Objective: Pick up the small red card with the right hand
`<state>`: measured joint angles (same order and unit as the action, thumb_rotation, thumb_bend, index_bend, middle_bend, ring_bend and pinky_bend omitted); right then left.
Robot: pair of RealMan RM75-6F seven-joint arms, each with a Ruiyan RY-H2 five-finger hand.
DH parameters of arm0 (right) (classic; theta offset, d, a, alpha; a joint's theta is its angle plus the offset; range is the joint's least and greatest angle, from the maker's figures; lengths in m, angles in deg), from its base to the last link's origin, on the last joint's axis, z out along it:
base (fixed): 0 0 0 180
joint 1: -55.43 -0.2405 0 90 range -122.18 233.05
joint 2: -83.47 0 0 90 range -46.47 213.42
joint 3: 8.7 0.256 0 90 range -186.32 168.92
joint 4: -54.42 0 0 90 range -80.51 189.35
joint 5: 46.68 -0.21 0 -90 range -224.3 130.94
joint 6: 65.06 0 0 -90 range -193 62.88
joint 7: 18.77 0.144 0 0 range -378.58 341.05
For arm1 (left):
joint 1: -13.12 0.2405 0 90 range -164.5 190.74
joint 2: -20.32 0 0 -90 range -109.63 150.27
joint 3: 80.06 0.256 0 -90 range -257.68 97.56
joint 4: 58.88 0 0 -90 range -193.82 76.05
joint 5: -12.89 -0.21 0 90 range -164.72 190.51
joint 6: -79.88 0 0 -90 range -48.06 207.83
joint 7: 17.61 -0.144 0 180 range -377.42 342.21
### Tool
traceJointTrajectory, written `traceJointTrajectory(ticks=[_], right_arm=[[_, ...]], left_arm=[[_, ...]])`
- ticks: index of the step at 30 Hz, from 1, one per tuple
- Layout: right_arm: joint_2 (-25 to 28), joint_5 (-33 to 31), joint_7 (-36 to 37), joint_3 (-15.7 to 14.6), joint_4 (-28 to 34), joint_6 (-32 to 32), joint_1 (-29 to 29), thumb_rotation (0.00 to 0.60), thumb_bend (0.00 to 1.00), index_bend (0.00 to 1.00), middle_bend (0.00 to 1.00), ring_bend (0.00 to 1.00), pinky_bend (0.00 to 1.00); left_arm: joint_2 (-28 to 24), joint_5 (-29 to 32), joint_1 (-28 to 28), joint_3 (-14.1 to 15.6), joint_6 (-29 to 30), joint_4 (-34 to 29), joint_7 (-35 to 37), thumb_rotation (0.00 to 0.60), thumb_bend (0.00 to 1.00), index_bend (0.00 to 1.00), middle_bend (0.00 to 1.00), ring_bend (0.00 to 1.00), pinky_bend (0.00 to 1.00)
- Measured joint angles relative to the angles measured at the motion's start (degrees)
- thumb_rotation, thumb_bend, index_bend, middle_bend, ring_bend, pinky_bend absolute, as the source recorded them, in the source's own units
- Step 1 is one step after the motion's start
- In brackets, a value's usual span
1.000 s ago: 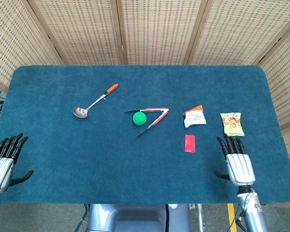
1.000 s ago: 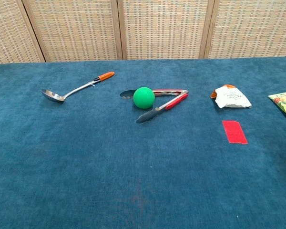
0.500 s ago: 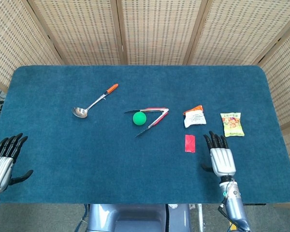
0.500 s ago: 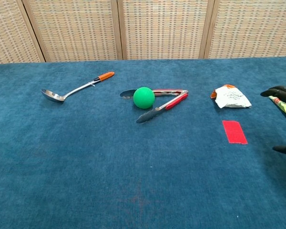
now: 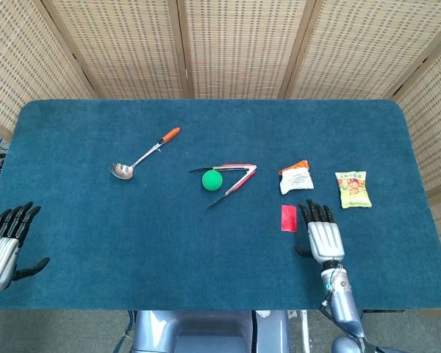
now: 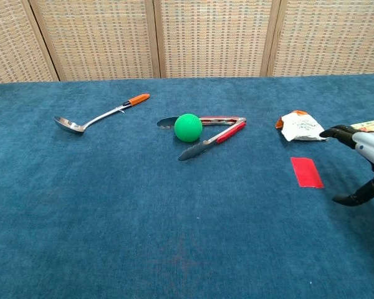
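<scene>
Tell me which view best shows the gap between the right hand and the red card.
The head view: looking down, it shows the whole right hand open beside the red card, with bare cloth between them. The chest view shows the card clearly, but the hand is cut off at the frame's right edge.

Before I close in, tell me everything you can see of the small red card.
The small red card is a flat, plain red rectangle, thin like paper or plastic, with no markings visible. It lies flat on the blue cloth, long side running away from the robot, just below the white snack packet and apart from it. The right hand hovers beside it on the right, fingers spread, not touching it. Nothing rests on it or covers it.
</scene>
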<state>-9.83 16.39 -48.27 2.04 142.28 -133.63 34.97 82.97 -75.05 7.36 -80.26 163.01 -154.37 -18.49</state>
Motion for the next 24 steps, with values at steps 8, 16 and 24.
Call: traceJointTrajectory(ticks=[8,16,24], right_arm=[[-1.4,-1.5,-0.6,0.9,-0.9,0.8,-1.9,0.6,0.23,0.0,0.0,0.0,0.0],[-3.3,-3.5,-2.2,1.7,-2.7,1.8,-4.3,0.6,0.23,0.0,0.0,0.0,0.0],[-4.9,-5.9,-3.2,2.8,-4.8,2.9,-6.5,0.6,0.23,0.0,0.0,0.0,0.0]], left_arm=[[0.0,0.7,-0.1,-0.2,-0.4,0.3,0.3,0.6,0.22,0.0,0.0,0.0,0.0],[-0.2,1.7,-0.3,-0.5,-1.1,0.4,1.4,0.6,0.22,0.0,0.0,0.0,0.0],[-0.4,2.9,-0.7,-1.0,-2.0,1.2,2.7,0.6,0.22,0.0,0.0,0.0,0.0]])
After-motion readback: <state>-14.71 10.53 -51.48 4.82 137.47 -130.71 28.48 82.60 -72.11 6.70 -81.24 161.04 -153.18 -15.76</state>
